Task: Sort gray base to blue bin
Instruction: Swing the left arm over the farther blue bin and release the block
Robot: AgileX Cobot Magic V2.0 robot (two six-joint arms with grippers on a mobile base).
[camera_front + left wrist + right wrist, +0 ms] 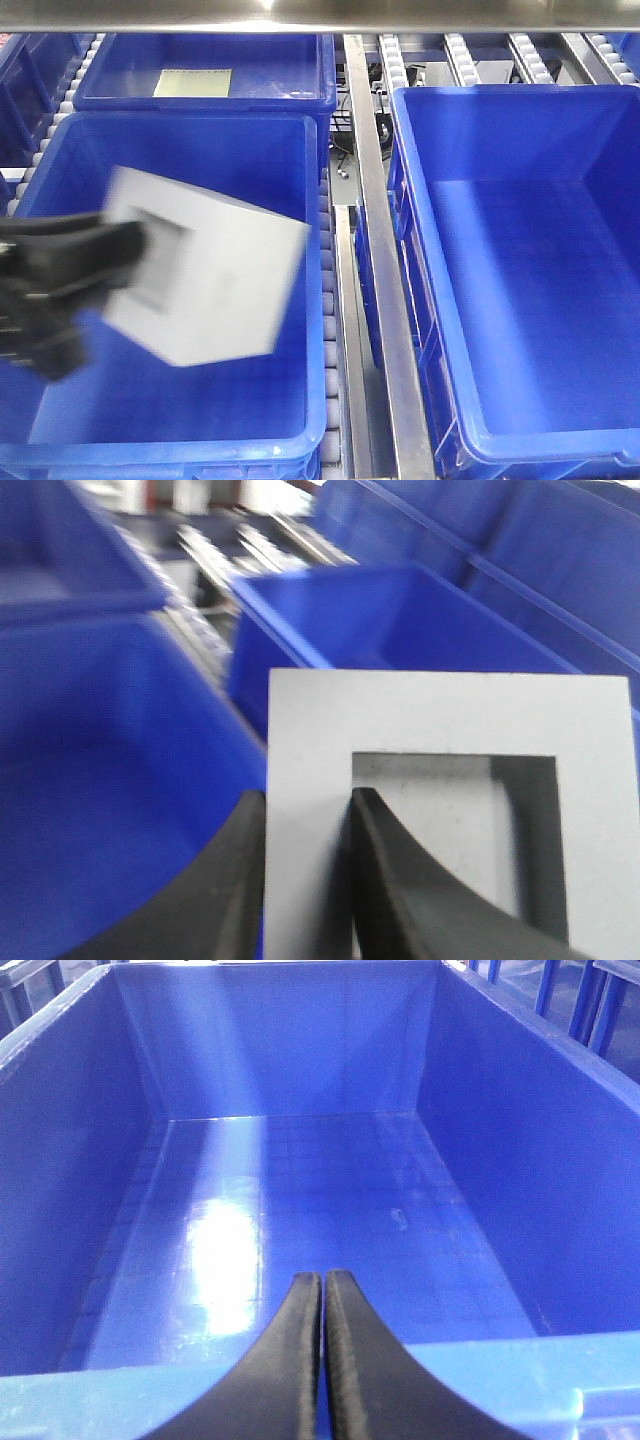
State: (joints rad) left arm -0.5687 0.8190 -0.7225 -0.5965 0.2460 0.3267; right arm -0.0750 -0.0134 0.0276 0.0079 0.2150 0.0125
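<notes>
While tilted and blurred above the near-left tote, the gray base hangs in the grip of the left gripper, recessed face turned toward that gripper. Seen from the left wrist: two dark fingers clamped on one wall of the block's frame, one finger on the outer side, the other down inside the square recess, the pale gray face filling the lower right of the view. Held over the open interior of the blue bin, off the floor, not touching the walls as far as the front view tells. Blue floor visible beneath and around the block.

Behind that bin, a second blue tote with a pale yellowish sheet lying on its floor. To the right, across a metal rail and strips of rollers, a third large blue tote, deep and bare inside. Cables and dark hardware just visible in the gap beyond the rail.

From the right wrist: the right gripper with black fingers pressed together, nothing between them, poised over the near rim of a deep blue tote with a faint grid on its glossy floor and a bright patch of reflected light.
</notes>
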